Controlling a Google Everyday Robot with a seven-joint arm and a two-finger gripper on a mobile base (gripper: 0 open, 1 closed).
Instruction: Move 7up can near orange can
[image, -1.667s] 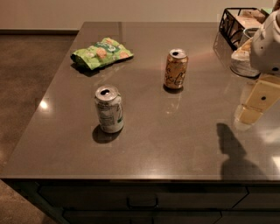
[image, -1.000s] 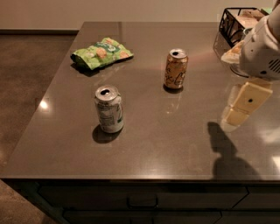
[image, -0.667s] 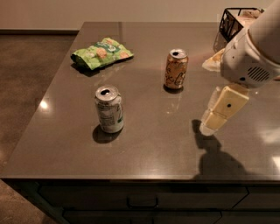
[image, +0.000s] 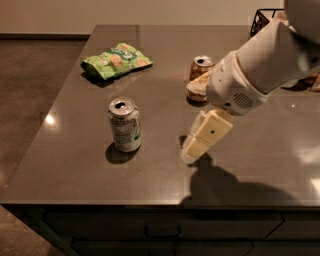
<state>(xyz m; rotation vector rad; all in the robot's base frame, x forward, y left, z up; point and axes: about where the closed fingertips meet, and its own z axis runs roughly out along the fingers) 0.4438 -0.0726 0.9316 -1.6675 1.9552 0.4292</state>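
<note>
Right, camera view only. Gripper (image: 192, 149) hangs low over table (image: 65, 165), angled down toward picture-left; spread wide open. 7up can (image: 124, 125) upright, picture-left of gripper, near but apart, bare tabletop between. Orange can (image: 201, 67) upright beyond gripper, partly hidden by arm (image: 265, 60). Chip bag (image: 116, 60) and basket (image: 260, 20) at far side, not in my way. I judge reach toward 7up can comes next.

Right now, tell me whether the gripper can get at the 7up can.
Probably yes. The gripper hangs low beside the 7up can, with only a stretch of table between them and nothing standing in that gap.
</note>
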